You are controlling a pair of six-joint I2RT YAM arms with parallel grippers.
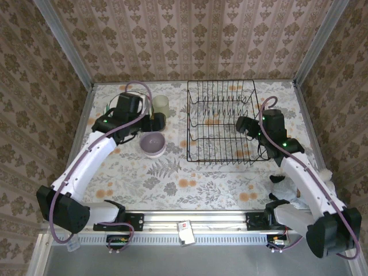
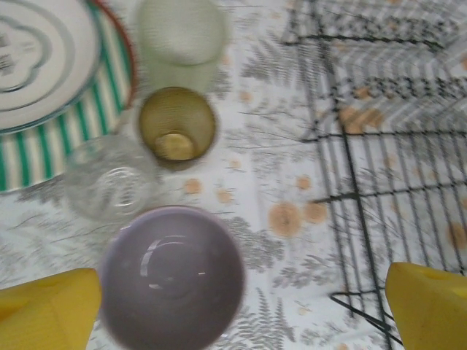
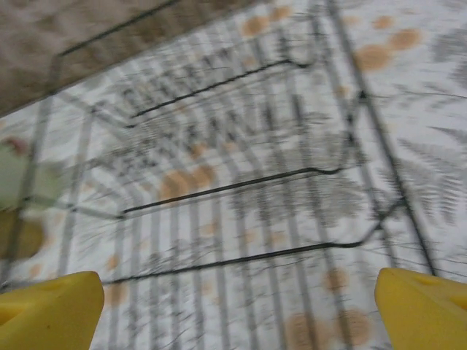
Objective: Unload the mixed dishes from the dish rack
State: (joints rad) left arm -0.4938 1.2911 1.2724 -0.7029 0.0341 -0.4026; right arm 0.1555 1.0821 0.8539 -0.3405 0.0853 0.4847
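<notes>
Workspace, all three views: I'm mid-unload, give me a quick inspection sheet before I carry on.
Surface: table under a fern-and-flower cloth.
Job's things: dish rack looks empty; left of it stand the lavender bowl, amber cup, pale-green cup, clear glass, and ring-pattern plate stacked on striped plate.
Clutter: white crumpled item by the right arm's base; cannot tell what.
Grippers: left gripper open, by the bowl; right gripper open, over the rack.
Cables: purple cable loops off each wrist.
Surroundings: wallpaper walls; metal rail at near edge.
</notes>
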